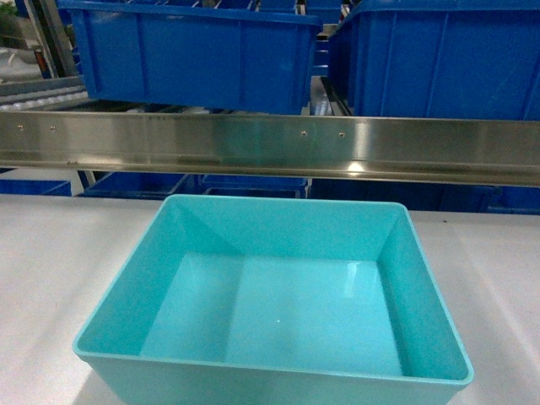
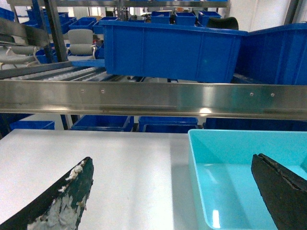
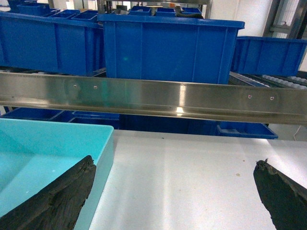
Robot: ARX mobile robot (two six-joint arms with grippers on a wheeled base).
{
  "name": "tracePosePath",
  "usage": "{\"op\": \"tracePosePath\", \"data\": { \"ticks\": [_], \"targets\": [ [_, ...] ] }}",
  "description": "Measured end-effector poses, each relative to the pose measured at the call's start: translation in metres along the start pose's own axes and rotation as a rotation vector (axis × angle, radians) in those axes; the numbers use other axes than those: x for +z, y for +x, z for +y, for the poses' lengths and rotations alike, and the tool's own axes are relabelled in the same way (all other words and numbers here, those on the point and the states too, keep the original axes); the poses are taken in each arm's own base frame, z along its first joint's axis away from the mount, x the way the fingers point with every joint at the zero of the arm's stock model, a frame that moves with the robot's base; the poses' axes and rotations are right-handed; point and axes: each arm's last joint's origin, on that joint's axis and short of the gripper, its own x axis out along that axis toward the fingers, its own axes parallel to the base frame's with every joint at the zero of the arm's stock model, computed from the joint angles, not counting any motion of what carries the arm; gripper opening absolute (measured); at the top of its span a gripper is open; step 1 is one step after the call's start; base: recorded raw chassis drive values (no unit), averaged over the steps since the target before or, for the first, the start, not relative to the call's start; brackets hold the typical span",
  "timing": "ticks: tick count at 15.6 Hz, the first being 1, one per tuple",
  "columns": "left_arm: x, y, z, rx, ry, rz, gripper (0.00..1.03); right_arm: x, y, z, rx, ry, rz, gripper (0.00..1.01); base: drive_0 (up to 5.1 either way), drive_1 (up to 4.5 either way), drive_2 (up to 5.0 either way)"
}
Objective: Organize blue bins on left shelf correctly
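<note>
Turquoise bin [image 1: 278, 295] sitting empty on white table [image 1: 51, 253], just below steel shelf beam [image 1: 270, 143]. Left gripper [image 2: 172, 191] and right gripper [image 3: 175, 191] both gaping wide, each clear of the bin. Imo: squeeze both walls evenly, keep bin level while lifting over beam.

Glossy smooth plastic tub [image 1: 278, 312]; shiny brushed-steel shelf beam [image 1: 270, 145].

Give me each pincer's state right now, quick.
Left pincer: open, clear of the light turquoise rectangular plastic tub, not clamped.
Right pincer: open, clear of the tub's right wall, holding nothing.
</note>
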Motion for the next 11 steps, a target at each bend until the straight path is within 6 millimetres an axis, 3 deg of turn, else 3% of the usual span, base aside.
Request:
{"op": "tracePosePath", "data": {
  "ticks": [11],
  "targets": [
    [0.0, 0.0, 0.0, 0.0, 0.0, 0.0, 0.98, 0.0, 0.0, 0.0, 0.0, 0.0, 0.0, 0.98, 0.0, 0.0, 0.0]
  ]
}}
